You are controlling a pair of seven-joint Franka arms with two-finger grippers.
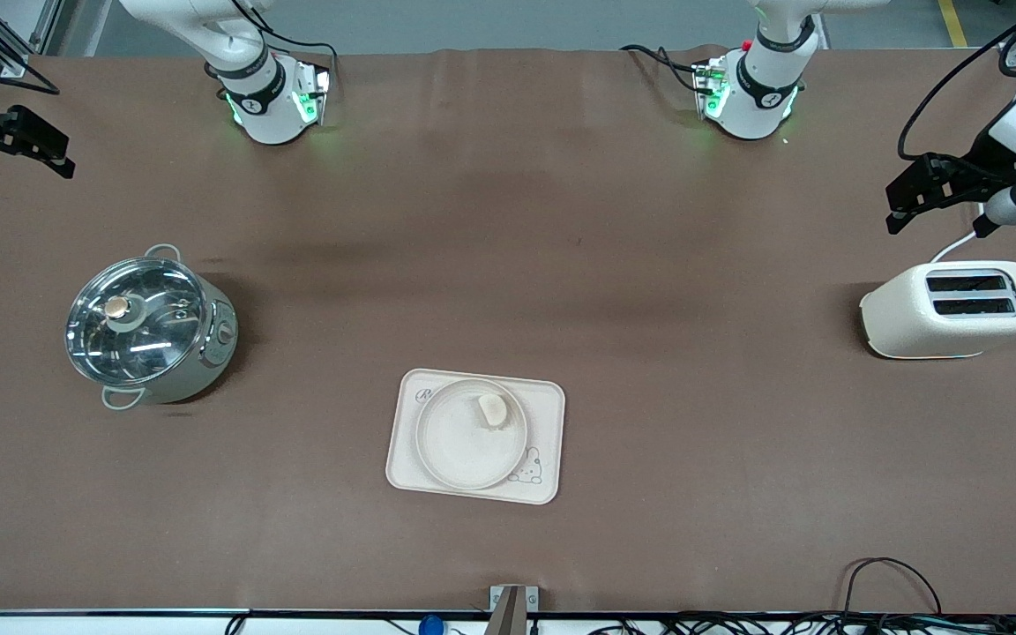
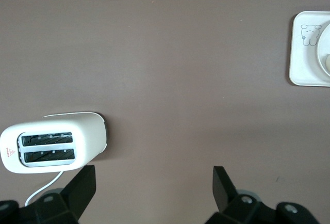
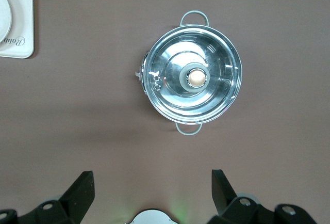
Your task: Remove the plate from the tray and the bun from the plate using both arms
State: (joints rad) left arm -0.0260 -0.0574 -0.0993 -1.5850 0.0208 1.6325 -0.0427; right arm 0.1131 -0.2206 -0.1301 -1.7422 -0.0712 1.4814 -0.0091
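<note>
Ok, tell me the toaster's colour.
The toaster is cream-white with dark slots, clearest in the front view.

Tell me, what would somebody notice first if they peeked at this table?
Probably the shiny pot with its glass lid, toward the right arm's end of the table, and the cream toaster at the left arm's end. Between them, nearer the front camera, the bun lies on the plate, which rests on a rabbit tray. The left end effector and right end effector hang open at the table's ends, empty.
</note>
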